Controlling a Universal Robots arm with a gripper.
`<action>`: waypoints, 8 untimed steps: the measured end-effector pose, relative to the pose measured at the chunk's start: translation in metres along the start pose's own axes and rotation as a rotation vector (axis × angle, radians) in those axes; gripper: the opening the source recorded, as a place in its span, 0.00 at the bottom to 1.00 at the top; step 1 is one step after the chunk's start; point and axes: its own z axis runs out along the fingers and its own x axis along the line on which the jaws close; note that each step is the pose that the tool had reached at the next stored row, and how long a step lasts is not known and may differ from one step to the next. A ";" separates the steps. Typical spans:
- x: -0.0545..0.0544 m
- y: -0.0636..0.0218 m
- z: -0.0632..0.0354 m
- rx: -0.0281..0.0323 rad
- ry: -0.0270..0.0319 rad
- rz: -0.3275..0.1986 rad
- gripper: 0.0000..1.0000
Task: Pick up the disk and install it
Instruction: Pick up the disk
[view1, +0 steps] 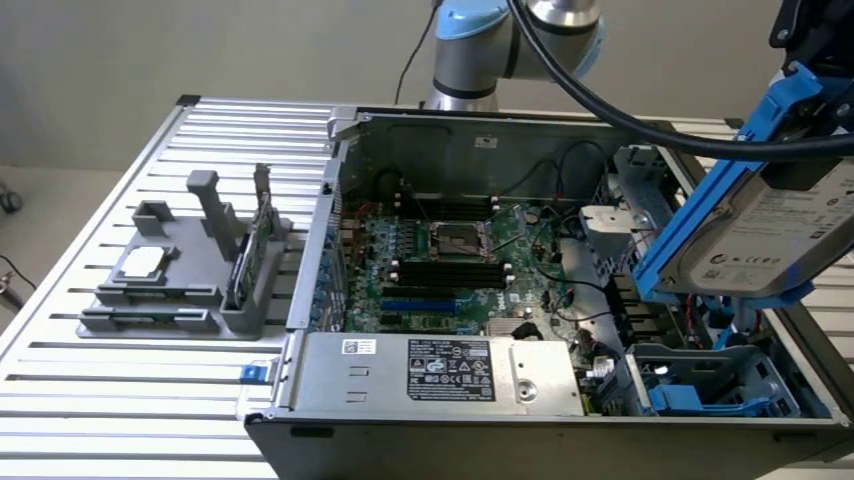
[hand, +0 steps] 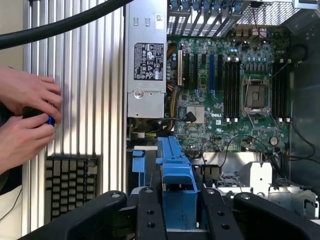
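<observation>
One disk (view1: 781, 235), silver-grey with a white label and framed by a blue carrier (hand: 176, 175), hangs tilted in the upper right of the frame in the exterior view, over the right side of the open computer case (view1: 534, 125). The jaws are clamped on the carrier: in the wrist view the black fingers (hand: 150, 215) press against it from both sides. Under the disk, in the lower right corner of the case, sits a drive bay (view1: 701, 385) with blue plastic parts. The motherboard (view1: 454, 255) fills the middle of the case, and a long grey box (view1: 441, 368) lies along its near edge. On the bench (view1: 120, 420), at the exterior view's left, a grey tray (view1: 167, 305) carries a small silver chip (view1: 140, 262). In the wrist view a person's two hands (hand: 27, 90) hold a small dark object near a keyboard (hand: 67, 185).
</observation>
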 end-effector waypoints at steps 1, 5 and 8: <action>0.001 -0.0004 0.0003 0.0000 -0.0001 0.001 0.33; 0.005 -0.0037 0.0015 0.0003 -0.0008 0.006 0.33; 0.007 -0.0058 0.0019 0.0004 -0.0010 0.007 0.33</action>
